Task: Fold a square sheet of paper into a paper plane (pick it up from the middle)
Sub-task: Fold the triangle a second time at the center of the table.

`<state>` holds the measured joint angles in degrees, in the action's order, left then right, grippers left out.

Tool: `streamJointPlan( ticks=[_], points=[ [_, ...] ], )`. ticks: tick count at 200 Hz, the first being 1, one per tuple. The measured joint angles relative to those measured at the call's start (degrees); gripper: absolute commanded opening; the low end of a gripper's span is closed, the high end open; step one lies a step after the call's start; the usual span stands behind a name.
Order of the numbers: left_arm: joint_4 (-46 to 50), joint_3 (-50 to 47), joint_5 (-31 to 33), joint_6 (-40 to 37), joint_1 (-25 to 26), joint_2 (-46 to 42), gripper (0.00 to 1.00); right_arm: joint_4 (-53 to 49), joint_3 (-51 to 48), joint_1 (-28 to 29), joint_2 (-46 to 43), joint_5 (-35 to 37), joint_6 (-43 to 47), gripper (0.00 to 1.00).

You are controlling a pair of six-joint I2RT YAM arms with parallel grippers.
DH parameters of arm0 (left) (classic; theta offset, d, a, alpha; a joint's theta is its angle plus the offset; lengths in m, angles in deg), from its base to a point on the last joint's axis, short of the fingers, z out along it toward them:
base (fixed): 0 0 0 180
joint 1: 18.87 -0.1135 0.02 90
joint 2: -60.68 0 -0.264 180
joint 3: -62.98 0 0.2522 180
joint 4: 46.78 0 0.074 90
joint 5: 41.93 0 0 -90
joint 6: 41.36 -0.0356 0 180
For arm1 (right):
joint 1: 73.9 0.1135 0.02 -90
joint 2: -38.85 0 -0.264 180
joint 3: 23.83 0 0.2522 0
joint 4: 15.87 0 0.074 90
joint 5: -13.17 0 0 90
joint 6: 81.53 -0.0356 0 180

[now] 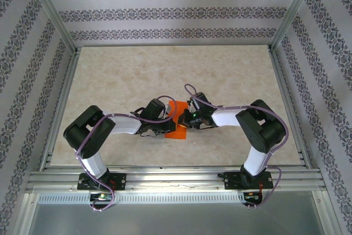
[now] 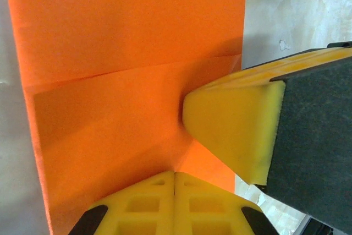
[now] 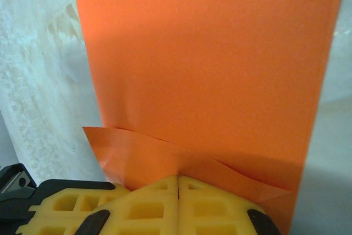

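Where creased matte orange sheet (image 2: 132, 37) lies on marbled table (image 1: 231, 75), L gripper (image 2: 174, 174), R gripper (image 3: 179, 178) both closed; blocky yellow fingers

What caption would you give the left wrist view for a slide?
Both shut, the left gripper and the right gripper set their tips on the creased orange sheet of paper.

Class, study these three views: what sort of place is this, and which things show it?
Probably a purpose-built robot test cell, not a home: an aluminium frame encloses a marbled tabletop, patterned panels wall it in, and the left arm and right arm are bolted at its near edge.
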<state>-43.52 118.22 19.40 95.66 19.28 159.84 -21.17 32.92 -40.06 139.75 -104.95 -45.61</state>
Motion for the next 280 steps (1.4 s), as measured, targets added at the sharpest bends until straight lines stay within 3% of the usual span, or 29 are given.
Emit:
streamJointPlan(
  ticks=[163,220,252,280],
  points=[
    [3.6,-9.2,0.5,-0.4,-0.8,-9.9,0.0,0.7,-0.5,-0.7,0.0,-1.3,0.2,0.0],
    [10.8,-13.8,2.5,-0.5,-1.1,-19.3,0.0,0.6,-0.5,-1.7,0.0,-1.3,0.5,0.0],
    [13.2,-12.5,3.9,-1.0,-1.1,-25.0,0.01,0.0,0.0,-1.8,0.0,-1.4,1.9,0.0],
    [13.2,-5.4,4.2,-3.4,-1.2,-22.1,0.01,-2.2,1.1,-1.8,0.0,-1.6,3.7,0.0]
  ],
)
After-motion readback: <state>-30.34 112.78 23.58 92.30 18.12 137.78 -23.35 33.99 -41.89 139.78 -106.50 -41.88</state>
